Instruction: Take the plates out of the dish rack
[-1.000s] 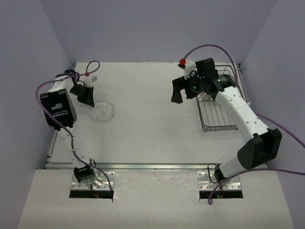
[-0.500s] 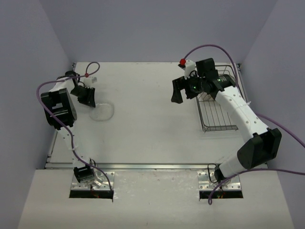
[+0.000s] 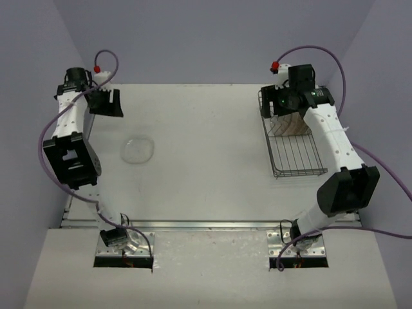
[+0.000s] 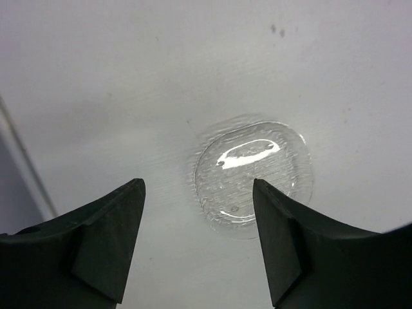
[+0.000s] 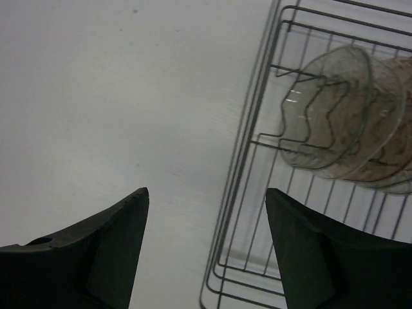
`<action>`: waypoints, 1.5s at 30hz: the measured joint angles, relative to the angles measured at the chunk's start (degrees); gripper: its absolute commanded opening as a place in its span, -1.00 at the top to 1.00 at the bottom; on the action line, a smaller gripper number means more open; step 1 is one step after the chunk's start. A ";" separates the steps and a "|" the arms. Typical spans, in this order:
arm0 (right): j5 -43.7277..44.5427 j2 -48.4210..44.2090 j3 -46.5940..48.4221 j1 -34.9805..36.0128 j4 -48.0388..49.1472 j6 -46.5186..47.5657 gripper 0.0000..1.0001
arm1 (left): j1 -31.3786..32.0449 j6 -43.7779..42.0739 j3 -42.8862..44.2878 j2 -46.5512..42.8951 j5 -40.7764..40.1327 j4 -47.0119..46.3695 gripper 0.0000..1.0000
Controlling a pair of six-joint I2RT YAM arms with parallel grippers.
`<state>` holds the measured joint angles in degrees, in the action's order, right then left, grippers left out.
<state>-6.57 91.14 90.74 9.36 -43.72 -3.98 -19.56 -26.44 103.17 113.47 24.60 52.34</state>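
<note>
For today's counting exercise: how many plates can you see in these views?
4, at least. One clear plate lies flat on the table, outside the dish rack. About three overlapping plates stand on edge inside the rack and run off frame, so more may be hidden.

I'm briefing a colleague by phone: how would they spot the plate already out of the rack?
On the white table, look left, away from the dish rack on the right. One clear plate lies flat and alone there; the other plates stand on edge in the rack and look brownish.
</note>
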 measured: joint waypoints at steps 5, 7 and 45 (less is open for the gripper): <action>9.85 6.94 1.75 -5.67 1.19 3.76 -0.31 | 2.61 3.94 -3.18 -20.31 -5.93 -6.64 -0.54; 13.40 10.28 2.27 -6.41 1.51 4.69 -0.25 | 5.58 4.62 -6.44 -27.60 -9.24 -9.82 -0.58; 32.71 22.15 13.81 -3.75 11.10 20.78 1.00 | 13.45 8.88 -21.11 -39.06 -18.18 -15.30 -0.73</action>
<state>26.14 113.29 104.55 5.61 -32.62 16.80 -6.11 -17.56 82.06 74.41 6.42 37.04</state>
